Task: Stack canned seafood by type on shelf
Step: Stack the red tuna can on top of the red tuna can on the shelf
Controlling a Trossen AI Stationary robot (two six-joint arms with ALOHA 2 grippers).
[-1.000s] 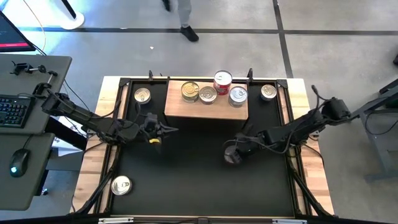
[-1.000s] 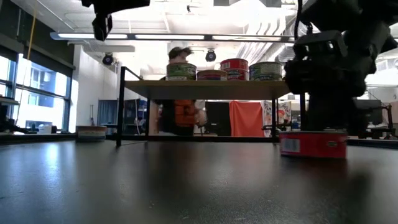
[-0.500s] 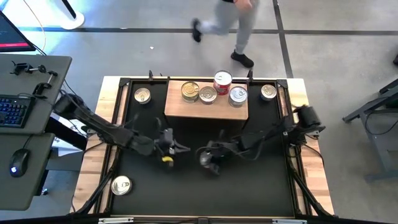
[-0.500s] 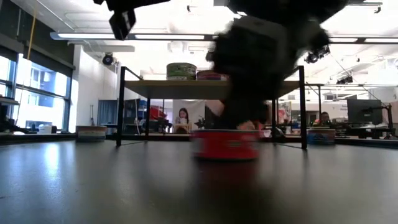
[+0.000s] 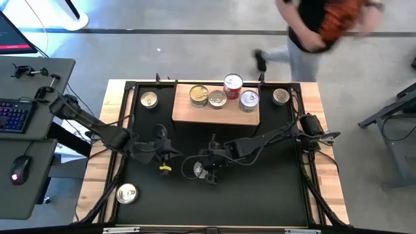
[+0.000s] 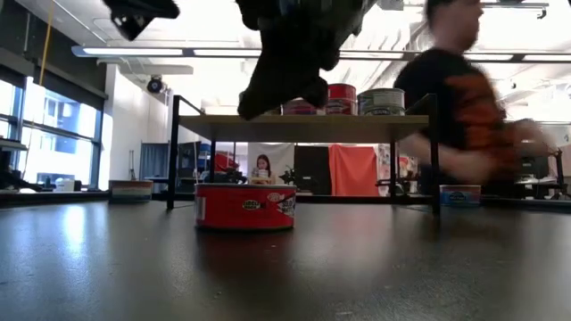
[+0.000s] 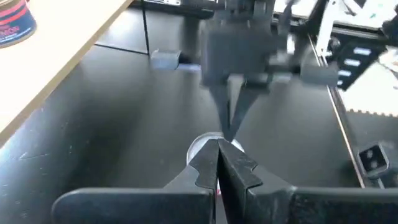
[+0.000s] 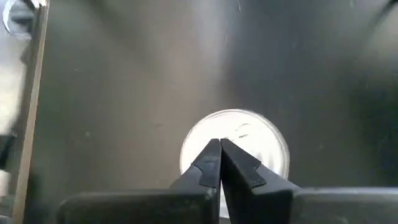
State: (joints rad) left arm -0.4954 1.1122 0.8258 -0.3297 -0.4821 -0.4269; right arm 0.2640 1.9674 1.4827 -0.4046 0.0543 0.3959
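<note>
A red-sided tin with a silver lid [image 5: 197,169] stands on its base on the black mat; the low view shows it as a tin [image 6: 245,207]. My right gripper [image 8: 219,142] is shut and hangs above its lid [image 8: 261,144], with a clear gap in the low view [image 6: 285,80]. My left gripper [image 7: 217,144] is shut and raised, just left of the tin [image 5: 167,156], pointing at it. The wooden shelf [image 5: 214,116] holds several tins at the far side.
Loose tins sit on the mat at the far left [image 5: 149,99], far right [image 5: 280,96] and near left corner [image 5: 126,193]. A tall red can [image 5: 233,83] stands on the shelf. A person [image 5: 318,26] walks past beyond the far edge.
My right gripper travelled from the right half of the mat toward its left, and the red tin slid along the mat with it, staying upright. The gripper now stands above the tin, clear of it. My left gripper moved toward the near edge and the mat's middle.
</note>
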